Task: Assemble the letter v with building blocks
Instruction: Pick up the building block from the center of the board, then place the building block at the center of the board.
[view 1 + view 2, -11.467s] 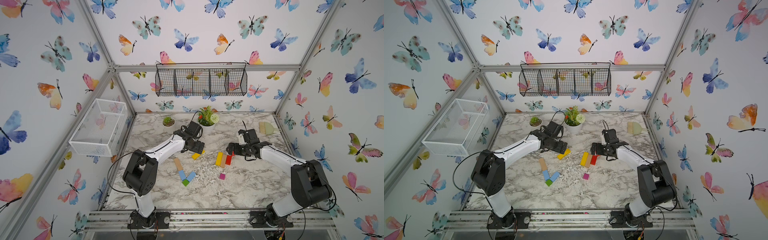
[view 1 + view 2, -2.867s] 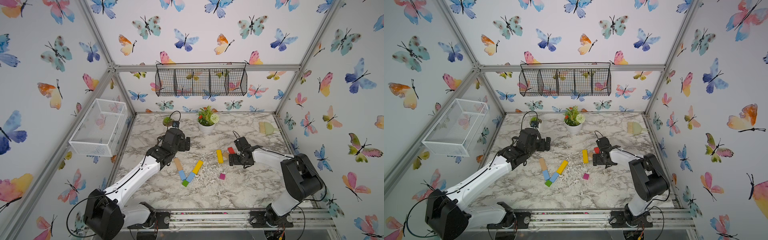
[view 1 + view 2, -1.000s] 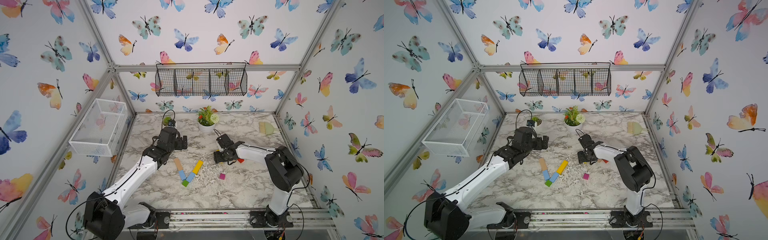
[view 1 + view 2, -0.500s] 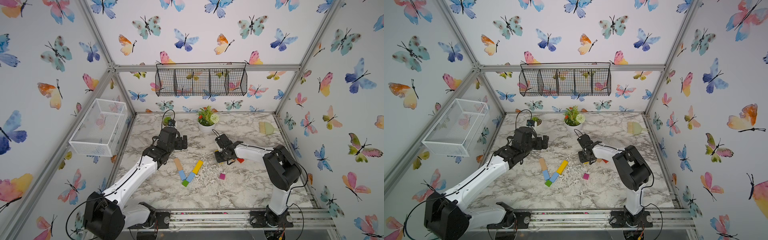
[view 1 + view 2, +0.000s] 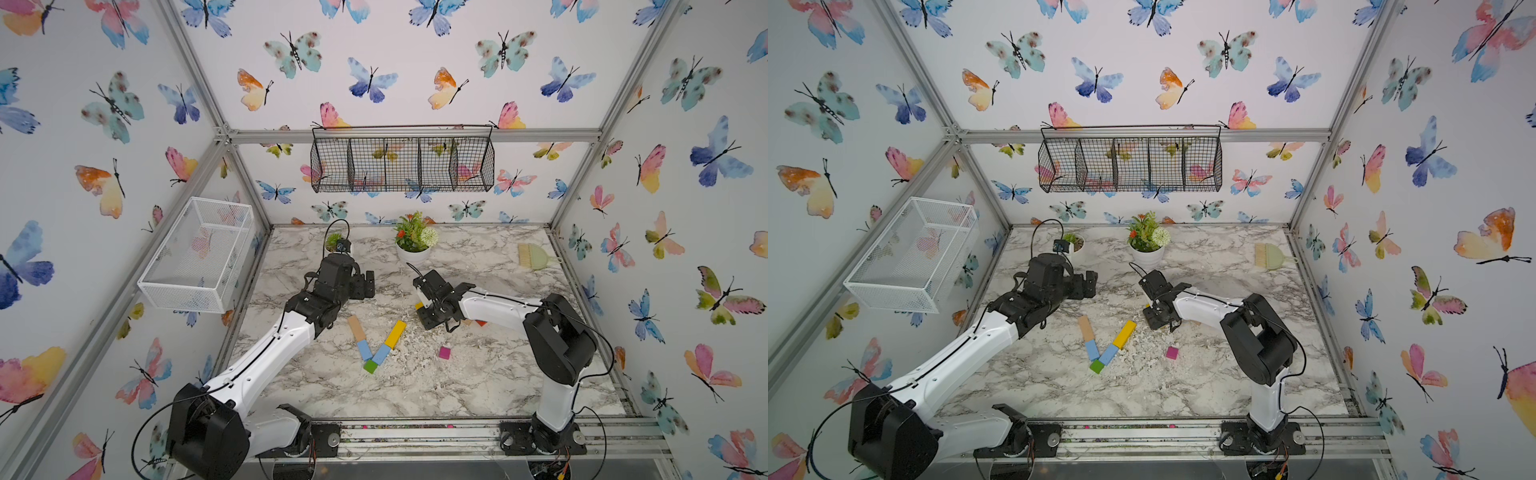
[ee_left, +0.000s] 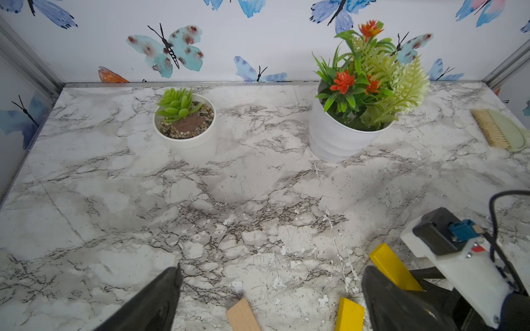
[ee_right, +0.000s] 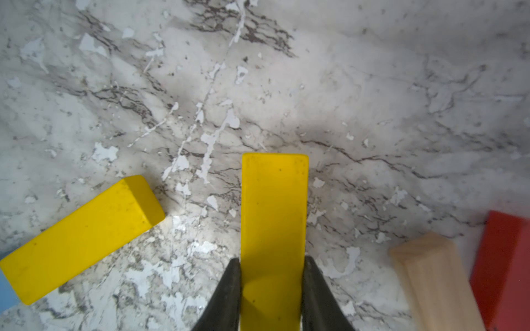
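Right wrist view: right gripper (image 7: 272, 259) pinches a yellow bar (image 7: 274, 200), which needs lifting to lengthen the V (image 5: 381, 353); left gripper (image 6: 271, 270) gapes empty.

Robot lab test cell, boxed in by an aluminium frame (image 5: 411, 135), butterfly wallpaper (image 5: 374, 83) on every wall, marble-look tabletop (image 5: 478, 386), left arm (image 5: 266, 357) and right arm (image 5: 498, 307) mounted on a front rail (image 5: 415, 432), hanging wire basket (image 5: 401, 166), white mesh bin (image 5: 195, 253), potted plant (image 5: 413, 243).

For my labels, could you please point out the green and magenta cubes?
green cube (image 5: 370, 366): in a top view, on its top face.
magenta cube (image 5: 444, 353): in a top view, on its top face.
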You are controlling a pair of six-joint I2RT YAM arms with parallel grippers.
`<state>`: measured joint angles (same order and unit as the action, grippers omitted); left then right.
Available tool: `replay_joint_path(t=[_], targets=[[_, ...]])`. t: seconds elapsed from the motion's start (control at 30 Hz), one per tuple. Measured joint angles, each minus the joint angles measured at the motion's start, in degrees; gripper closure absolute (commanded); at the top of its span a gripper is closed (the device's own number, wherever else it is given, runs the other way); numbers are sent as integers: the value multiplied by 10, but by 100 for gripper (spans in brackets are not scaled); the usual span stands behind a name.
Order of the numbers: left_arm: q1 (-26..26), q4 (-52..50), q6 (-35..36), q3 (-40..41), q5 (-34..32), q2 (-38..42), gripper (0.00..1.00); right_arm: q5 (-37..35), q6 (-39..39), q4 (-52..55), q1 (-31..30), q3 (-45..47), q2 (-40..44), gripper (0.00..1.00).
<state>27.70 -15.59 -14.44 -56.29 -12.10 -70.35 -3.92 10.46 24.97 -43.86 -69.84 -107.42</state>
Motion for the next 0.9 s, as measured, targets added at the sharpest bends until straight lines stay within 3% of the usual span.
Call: replay_joint_path(t=[0.43,0.9], targets=[[0,1,0,0,2,0,2,-23,-71,38,-2,-9,-4,76],[0,2,0,1,4,0,2,-24,-86,35,-2,-4,-20,76]])
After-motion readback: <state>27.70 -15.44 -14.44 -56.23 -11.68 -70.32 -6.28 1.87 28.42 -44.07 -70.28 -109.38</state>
